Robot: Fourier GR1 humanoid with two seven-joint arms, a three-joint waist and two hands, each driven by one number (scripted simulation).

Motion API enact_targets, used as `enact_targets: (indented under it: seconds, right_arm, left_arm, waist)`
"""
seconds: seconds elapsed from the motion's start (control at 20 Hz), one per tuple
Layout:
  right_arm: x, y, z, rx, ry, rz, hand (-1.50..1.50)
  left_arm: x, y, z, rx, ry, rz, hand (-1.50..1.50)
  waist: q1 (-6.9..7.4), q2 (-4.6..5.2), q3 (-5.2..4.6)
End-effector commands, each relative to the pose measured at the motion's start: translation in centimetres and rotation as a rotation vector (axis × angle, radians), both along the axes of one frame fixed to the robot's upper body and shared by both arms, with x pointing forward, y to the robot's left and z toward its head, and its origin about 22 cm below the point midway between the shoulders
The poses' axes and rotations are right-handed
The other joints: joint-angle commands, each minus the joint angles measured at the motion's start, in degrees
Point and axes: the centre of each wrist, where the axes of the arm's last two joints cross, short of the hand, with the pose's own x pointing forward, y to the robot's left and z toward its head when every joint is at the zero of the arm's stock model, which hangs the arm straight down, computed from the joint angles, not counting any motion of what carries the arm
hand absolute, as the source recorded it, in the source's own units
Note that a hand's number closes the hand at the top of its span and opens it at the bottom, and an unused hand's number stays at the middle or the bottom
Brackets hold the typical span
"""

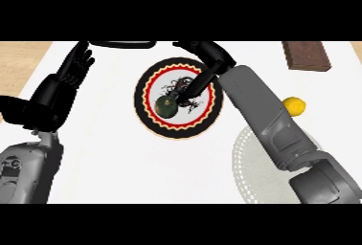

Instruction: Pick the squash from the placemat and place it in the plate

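Right hand (pixel 201 79) reaches over the plate (pixel 145 91), fingertips just beside the squash (pixel 167 106).
The squash lies on the plate, off the placemat (pixel 244 162); left hand (pixel 74 64) rests open, fingers up.

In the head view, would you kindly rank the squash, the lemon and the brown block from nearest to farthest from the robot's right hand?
From the right hand:
1. Squash, at its fingertips, on the plate.
2. Lemon, off to the right, beside the placemat.
3. Brown block, at the upper right; only somewhat farther than the lemon.
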Motion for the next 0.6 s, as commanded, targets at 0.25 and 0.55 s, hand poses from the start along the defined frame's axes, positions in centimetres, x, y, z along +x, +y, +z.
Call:
enact_targets:
  seconds: [0.25,0.55]
  right_arm:
    - [1.7,-9.1,2.0,0.094,0.007,-0.043,-1.5]
    - [1.6,-14.8,2.8,0.06,-0.029,-0.049,-1.5]
  left_arm:
    - [-0.4,0.4,0.0,0.006,0.003,-0.013,0.0]
    - [-0.3,0.1,-0.1,0.005,-0.014,-0.016,0.0]
  waist:
    - [0.55,0.9,0.09]
    - [0.88,1.49,0.16]
